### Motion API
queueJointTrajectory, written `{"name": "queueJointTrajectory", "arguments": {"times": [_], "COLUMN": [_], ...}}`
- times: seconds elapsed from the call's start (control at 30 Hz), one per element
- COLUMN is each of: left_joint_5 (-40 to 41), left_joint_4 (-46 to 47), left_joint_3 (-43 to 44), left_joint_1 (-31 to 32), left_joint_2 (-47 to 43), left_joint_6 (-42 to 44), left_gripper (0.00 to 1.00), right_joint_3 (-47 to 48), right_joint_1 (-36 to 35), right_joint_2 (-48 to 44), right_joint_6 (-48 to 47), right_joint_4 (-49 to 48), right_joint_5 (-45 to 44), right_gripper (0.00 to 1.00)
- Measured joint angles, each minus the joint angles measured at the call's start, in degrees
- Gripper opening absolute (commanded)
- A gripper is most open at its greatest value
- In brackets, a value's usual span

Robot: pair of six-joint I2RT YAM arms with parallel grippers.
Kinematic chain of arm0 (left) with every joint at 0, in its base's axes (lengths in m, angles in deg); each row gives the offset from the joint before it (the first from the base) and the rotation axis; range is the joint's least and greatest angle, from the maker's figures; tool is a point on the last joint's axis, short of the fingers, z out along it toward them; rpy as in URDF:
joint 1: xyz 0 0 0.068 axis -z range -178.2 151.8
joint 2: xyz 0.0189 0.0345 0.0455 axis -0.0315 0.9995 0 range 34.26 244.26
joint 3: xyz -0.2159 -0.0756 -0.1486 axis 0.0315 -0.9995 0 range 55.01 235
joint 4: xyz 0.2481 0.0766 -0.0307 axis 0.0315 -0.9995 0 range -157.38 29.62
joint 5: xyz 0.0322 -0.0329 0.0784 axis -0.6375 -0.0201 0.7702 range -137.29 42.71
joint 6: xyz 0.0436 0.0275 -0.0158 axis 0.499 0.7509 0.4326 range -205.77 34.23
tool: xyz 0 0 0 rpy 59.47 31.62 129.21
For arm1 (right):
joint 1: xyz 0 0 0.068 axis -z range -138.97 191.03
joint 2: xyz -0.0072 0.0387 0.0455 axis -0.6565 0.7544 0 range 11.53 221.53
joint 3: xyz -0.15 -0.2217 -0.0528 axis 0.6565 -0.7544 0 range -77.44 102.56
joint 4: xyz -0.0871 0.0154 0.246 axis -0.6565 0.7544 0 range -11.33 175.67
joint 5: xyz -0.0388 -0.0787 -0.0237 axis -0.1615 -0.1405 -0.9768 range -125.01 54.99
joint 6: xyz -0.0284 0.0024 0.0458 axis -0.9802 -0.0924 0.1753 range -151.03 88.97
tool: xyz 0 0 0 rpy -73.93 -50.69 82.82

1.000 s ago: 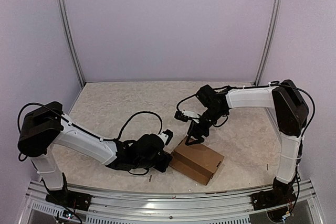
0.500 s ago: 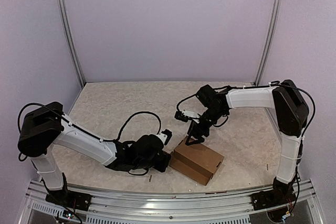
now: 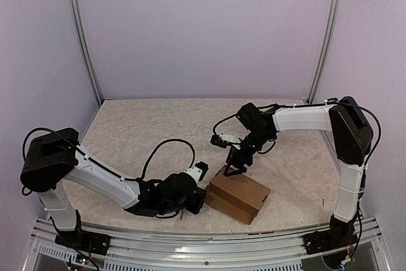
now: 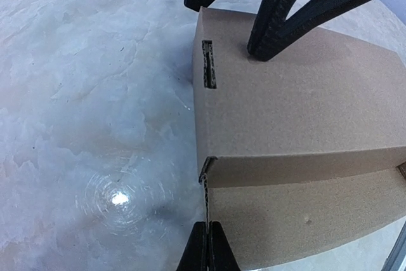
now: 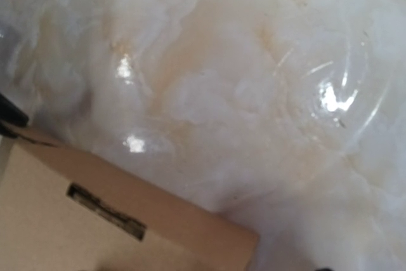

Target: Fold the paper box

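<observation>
Paper box (image 3: 240,193) sitting partly closed on surface (image 3: 139,125) | left jaws closed at its left corner | right jaws spread, touching lid

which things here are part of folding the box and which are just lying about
Part of the job:
- plain brown cardboard box, a flap still open
- left tool, shut, at its corner
- right tool, open, touching its lid

Just lying about:
- small dark specks on the beige marbled tabletop, too small to identify
</observation>
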State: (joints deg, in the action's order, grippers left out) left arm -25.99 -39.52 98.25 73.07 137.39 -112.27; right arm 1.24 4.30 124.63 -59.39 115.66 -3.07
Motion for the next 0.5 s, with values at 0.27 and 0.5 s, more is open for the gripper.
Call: {"name": "queueJointTrajectory", "arguments": {"times": [0.27,0.5], "left_joint_5": [0.48,0.52], "left_joint_4": [0.55,-0.83], "left_joint_3": [-0.04,1.33], "left_joint_1": [0.2,0.2], "left_joint_2": [0.48,1.25], "left_joint_6": [1.36,1.97], "left_gripper": [0.0,0.0], "right_joint_3": [0.0,0.0], "right_joint_1": [-0.02,0.0], "right_joint_2": [0.02,0.02], "right_joint_6": [-0.02,-0.15], "right_joint_4": [0.0,0.13], "right_joint_5": [0.02,-0.04], "right_gripper": [0.74,0.74]}}
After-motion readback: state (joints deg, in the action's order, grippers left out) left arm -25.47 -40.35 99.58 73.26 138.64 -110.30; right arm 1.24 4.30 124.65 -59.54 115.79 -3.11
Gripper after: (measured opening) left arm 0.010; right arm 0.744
